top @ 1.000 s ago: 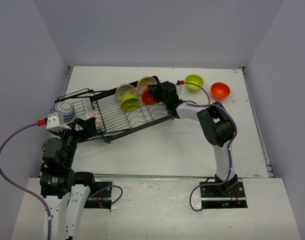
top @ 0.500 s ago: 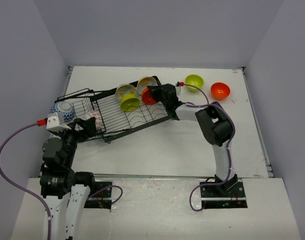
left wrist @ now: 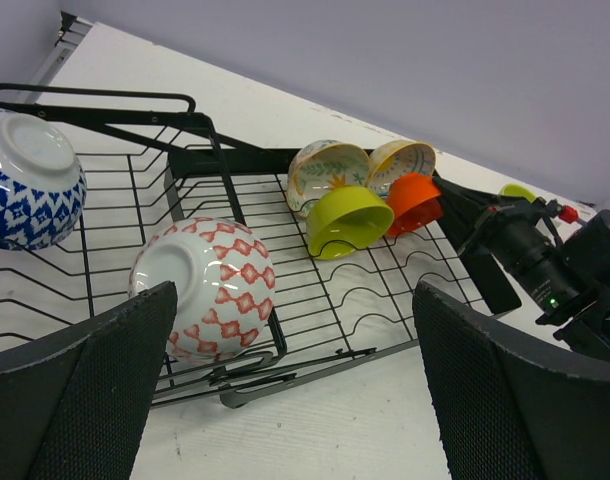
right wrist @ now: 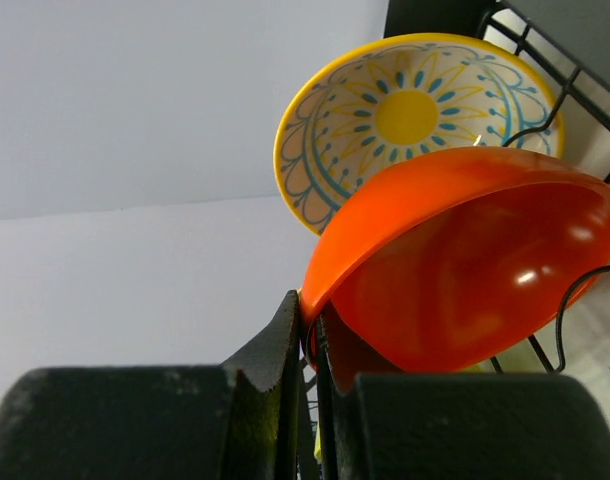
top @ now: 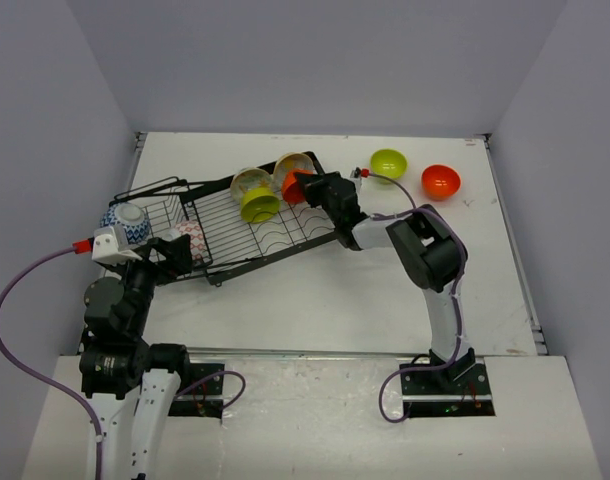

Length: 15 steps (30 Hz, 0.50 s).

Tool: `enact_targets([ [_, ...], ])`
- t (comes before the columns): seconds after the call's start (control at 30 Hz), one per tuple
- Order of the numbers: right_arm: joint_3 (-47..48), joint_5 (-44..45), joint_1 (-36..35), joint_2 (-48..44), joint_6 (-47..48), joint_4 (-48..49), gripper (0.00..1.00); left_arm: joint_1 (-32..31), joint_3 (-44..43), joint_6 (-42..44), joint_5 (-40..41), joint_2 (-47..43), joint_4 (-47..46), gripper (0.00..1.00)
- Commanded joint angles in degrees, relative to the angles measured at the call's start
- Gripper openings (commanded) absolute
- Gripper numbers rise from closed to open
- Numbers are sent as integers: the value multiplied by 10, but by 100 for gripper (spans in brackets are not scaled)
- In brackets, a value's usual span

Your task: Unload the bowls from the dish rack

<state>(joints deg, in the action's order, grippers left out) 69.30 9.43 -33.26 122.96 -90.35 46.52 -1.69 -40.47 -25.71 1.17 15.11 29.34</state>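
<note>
Pinching the thin rim of the glossy orange-red bowl (right wrist: 465, 270), your right gripper (right wrist: 310, 322) holds it at the far right end of the black wire dish rack (top: 275, 238). Lift slowly and straight, clearing the cream yellow-centred bowl (right wrist: 415, 110) just behind. Your left gripper (left wrist: 295, 395) hangs spread wide.

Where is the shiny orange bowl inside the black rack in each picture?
Top external: shiny orange round bowl, just above centre.
Left wrist: bowl upper right of centre.
Right wrist: bowl fills the right half.
Shared landmark: the yellow-rimmed patterned bowl just behind it.
</note>
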Motion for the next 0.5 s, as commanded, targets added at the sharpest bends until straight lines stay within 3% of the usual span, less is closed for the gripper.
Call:
enact_targets([
  [0.0, -9, -3, -4, 11, 8, 112, 0, -4, 2, 17, -9, 0, -25, 100],
  [0.13, -22, -6, -3, 11, 11, 175, 0, -4, 2, 17, -9, 1, -24, 100],
  [0.47, -49, -9, -2, -29, 34, 231, 0, -4, 2, 17, -9, 2, -24, 100],
])
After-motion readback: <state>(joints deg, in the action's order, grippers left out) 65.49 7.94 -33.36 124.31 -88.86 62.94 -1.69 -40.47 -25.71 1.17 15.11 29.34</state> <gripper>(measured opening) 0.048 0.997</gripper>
